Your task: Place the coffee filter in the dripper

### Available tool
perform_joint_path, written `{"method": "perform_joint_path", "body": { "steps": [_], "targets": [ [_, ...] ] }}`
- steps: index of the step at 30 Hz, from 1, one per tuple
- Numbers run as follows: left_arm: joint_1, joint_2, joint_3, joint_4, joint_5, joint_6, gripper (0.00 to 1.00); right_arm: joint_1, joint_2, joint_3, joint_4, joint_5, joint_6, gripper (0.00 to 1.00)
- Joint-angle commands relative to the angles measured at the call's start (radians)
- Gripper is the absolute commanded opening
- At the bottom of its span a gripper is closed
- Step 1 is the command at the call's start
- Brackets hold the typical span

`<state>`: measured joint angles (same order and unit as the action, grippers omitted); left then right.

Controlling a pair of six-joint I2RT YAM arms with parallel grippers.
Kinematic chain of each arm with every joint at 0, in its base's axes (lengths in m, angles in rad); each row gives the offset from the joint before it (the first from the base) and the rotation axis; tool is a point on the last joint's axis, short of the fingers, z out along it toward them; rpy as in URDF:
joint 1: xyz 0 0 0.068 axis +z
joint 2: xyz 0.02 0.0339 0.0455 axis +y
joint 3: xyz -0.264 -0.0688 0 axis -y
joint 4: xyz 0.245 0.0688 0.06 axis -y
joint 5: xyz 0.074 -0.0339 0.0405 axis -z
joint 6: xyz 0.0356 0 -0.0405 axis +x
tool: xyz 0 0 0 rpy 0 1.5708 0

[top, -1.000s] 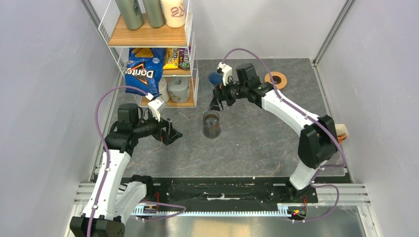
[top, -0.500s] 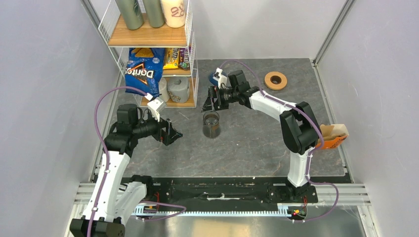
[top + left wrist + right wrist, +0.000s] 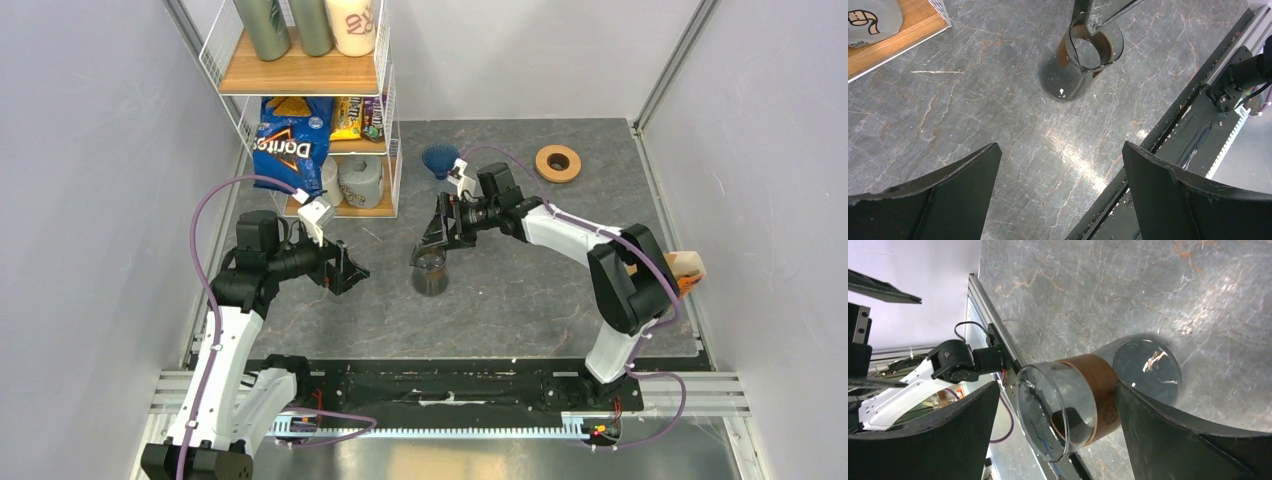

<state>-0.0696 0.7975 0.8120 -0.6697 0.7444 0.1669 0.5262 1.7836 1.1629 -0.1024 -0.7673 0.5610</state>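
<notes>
Coffee filter point(image 3: 688, 264): tan paper in orange/white holder point(image 3: 683, 286) at far R edge of table point(image 3: 520, 300), partly hidden behind R arm's elbow. Which way its long axis runs: can't tell, too small. Dripper point(image 3: 439, 160): blue cone, ribbed inside facing up, at back of table just R of wire rack point(image 3: 385, 120), well apart from filter.

Key relation: filter lies well to the R of R gripper point(image 3: 436, 238), back along that arm, on the opposite side from where its fingers point. R arm much nearer than L. L gripper point(image 3: 1060, 147) is across the table, near the rack.

R arm pose: stretched L across mid-table, elbow just beside the holder, wrist tipped down over glass carafe point(image 3: 1068, 405). Fingers spread wide, straddling carafe's brown collar. Gap shows on one side; other finger looks close against collar, contact uncertain. Nothing held.

L arm: folded, gripper aimed toward carafe, fingers spread wide, empty.

Judgement: filter not yet picked up. R arm prob. needs to lift clear of carafe, then swing R to holder. Risk: knocking carafe.
</notes>
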Motion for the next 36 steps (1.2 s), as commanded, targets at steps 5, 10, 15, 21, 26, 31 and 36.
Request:
{"method": "perform_joint_path", "body": {
  "steps": [5, 10, 15, 21, 26, 31, 36],
  "targets": [
    [-0.003, -0.015, 0.01, 0.038, 0.034, -0.031, 1.0, -0.023, -0.134, -0.016, -0.046, -0.038, -0.034, 0.95],
    [-0.003, -0.027, 0.018, 0.031, 0.033, -0.037, 1.0, -0.184, -0.206, 0.113, -0.279, 0.045, -0.215, 0.95],
    [-0.003, -0.027, 0.026, 0.038, 0.05, -0.058, 1.0, -0.427, -0.203, 0.215, -0.43, 0.228, -0.349, 0.95],
    [-0.002, -0.023, 0.033, 0.059, 0.069, -0.082, 1.0, -0.655, -0.095, 0.177, -0.236, 0.359, -0.123, 0.95],
    [-0.004, -0.017, 0.039, 0.057, 0.072, -0.09, 1.0, -0.701, -0.012, 0.088, -0.001, 0.489, 0.076, 0.93],
    [-0.003, -0.009, 0.048, 0.051, 0.073, -0.083, 1.0, -0.703, 0.076, 0.07, 0.127, 0.54, 0.178, 0.9],
    [-0.003, 0.006, 0.056, 0.043, 0.073, -0.077, 1.0, -0.718, 0.177, 0.086, 0.21, 0.566, 0.243, 0.88]
  ]
}}
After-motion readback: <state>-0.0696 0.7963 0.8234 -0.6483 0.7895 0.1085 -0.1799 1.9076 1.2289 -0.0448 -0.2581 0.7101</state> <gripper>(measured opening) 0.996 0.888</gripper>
